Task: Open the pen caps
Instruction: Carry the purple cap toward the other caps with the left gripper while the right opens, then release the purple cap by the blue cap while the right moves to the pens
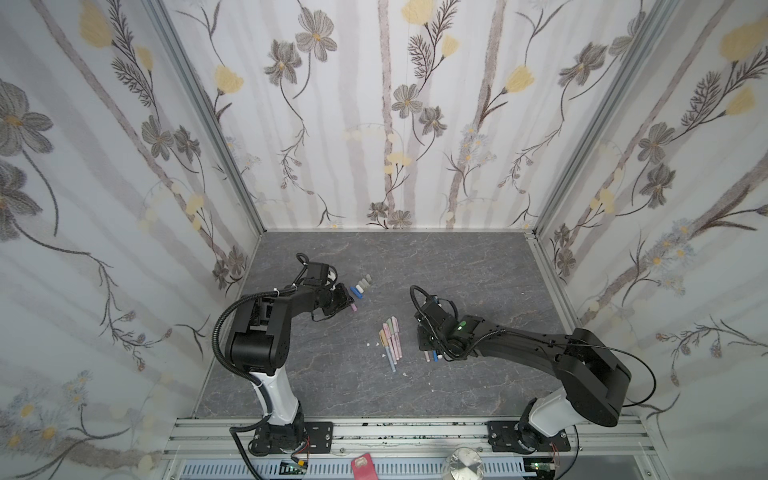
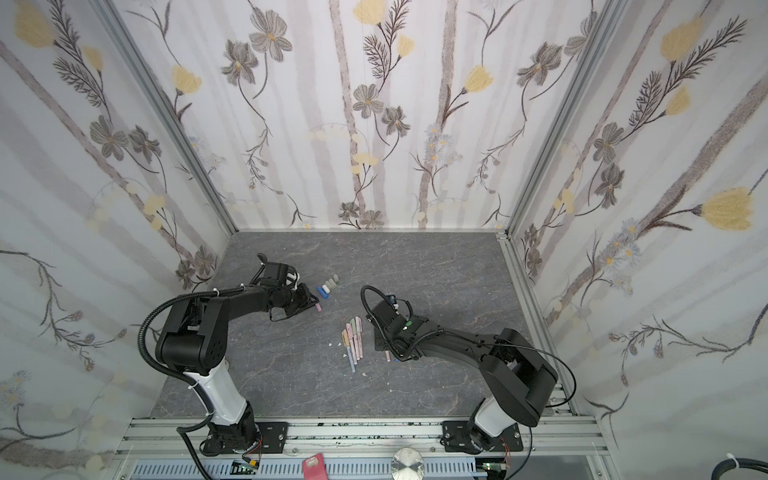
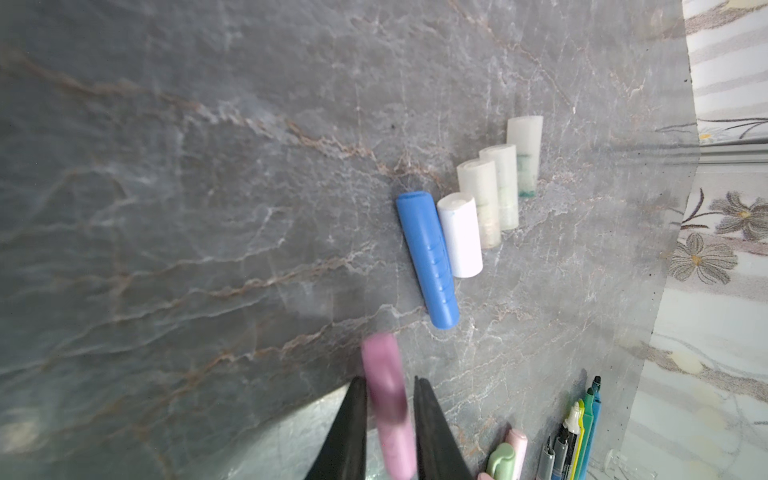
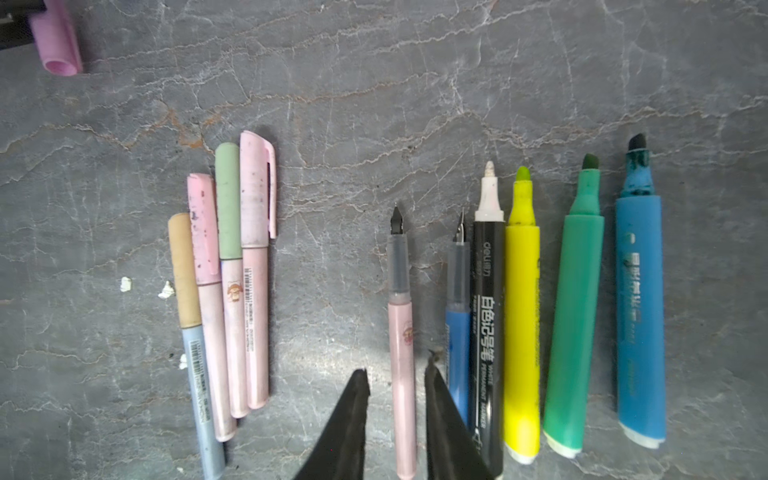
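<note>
A pink pen cap (image 3: 386, 390) shows blurred between the fingers of my left gripper (image 3: 388, 380), which is open, with a thin gap on one side. It lies on the grey table (image 1: 353, 308). Beyond it a blue cap (image 3: 428, 257), a white cap (image 3: 459, 235) and three translucent caps (image 3: 505, 187) lie in a row. My right gripper (image 4: 397, 365) is open astride an uncapped pink pen (image 4: 401, 324), touching neither side. Beside that pen lie several uncapped pens (image 4: 523, 311). Several capped pastel pens (image 4: 228, 232) lie apart in a bundle (image 1: 390, 338).
Small white flecks (image 4: 125, 284) lie by the capped bundle. Flowered walls close in the table on three sides, and an aluminium rail (image 1: 415, 432) with both arm bases runs along the front. A red object (image 1: 363, 467) and a metal disc (image 1: 463, 463) sit below the rail.
</note>
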{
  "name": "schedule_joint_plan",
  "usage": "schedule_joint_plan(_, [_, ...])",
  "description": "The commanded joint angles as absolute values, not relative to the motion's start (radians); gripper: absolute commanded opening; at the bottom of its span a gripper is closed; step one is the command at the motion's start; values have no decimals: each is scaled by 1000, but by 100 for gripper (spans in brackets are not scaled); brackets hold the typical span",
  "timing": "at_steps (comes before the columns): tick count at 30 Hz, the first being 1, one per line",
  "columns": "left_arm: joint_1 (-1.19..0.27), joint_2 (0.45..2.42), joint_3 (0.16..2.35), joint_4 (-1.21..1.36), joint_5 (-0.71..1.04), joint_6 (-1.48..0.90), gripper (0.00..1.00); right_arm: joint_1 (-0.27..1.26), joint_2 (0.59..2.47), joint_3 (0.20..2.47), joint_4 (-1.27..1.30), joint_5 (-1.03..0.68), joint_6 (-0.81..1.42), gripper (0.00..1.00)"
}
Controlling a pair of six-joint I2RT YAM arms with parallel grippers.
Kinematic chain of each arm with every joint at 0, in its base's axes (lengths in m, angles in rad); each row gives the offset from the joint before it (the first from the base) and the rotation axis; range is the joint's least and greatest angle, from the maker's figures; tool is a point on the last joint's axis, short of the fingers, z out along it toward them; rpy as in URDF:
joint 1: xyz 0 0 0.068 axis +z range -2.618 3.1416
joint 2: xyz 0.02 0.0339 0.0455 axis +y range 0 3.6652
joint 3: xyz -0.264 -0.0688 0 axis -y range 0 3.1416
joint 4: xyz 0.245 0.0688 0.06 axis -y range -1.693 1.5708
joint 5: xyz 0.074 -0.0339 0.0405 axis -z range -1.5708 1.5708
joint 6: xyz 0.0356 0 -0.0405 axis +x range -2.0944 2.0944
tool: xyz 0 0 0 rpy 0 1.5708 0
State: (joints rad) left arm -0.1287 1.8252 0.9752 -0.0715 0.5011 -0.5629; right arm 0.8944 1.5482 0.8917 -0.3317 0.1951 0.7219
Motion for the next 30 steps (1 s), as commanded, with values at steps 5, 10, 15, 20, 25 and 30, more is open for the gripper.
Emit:
schedule_joint_plan(5, [-127, 1875, 1010, -28, 505, -581, 24, 893, 1537, 917, -357, 229, 702, 25])
schedule_joint_plan(10, [-129, 1891, 1025, -19, 514, -589, 23, 893, 1532, 910, -359, 235, 700, 25])
schedule_joint_plan(15, [-129, 1901, 1031, -14, 518, -591, 15, 893, 1531, 900, -356, 239, 700, 25])
schedule_joint_plan(20, [-129, 1910, 1024, -5, 519, -592, 10, 892, 1534, 894, -352, 238, 700, 25])
schedule_joint_plan(25, [-127, 1912, 1023, -18, 493, -591, 9, 892, 1537, 894, -351, 238, 701, 24])
schedule_joint_plan(30, [-123, 1905, 1022, -31, 440, -611, 9, 892, 1533, 894, -346, 233, 701, 24])
